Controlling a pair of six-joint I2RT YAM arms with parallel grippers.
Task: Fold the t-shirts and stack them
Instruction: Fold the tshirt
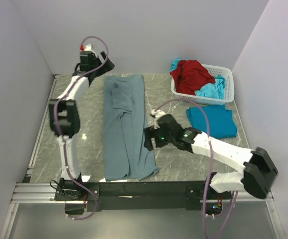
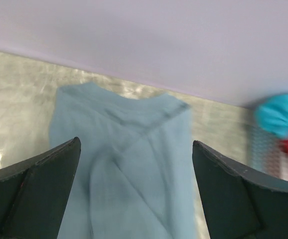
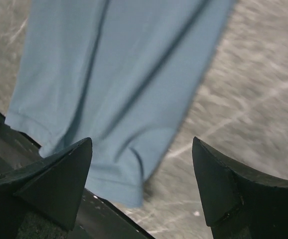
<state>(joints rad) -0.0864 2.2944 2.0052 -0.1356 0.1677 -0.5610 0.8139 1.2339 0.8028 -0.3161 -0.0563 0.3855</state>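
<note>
Grey-blue cloth t-shirt [image 1: 126, 129] is folded lengthwise; left gripper [image 2: 135, 144] and right gripper [image 3: 141, 143] jaws are apart, empty. Single layer could be pinched, fold dragged askew.

Grey-blue t-shirt [image 1: 126, 129], a narrow central strip; turquoise t-shirt [image 1: 211, 121] flat nearby (red t-shirt [image 1: 191, 74] in basket [image 1: 228, 82])

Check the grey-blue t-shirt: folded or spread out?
Partly folded: the grey-blue t-shirt lies as a long narrow strip, a sleeve turned inward, not yet folded crosswise.
</note>
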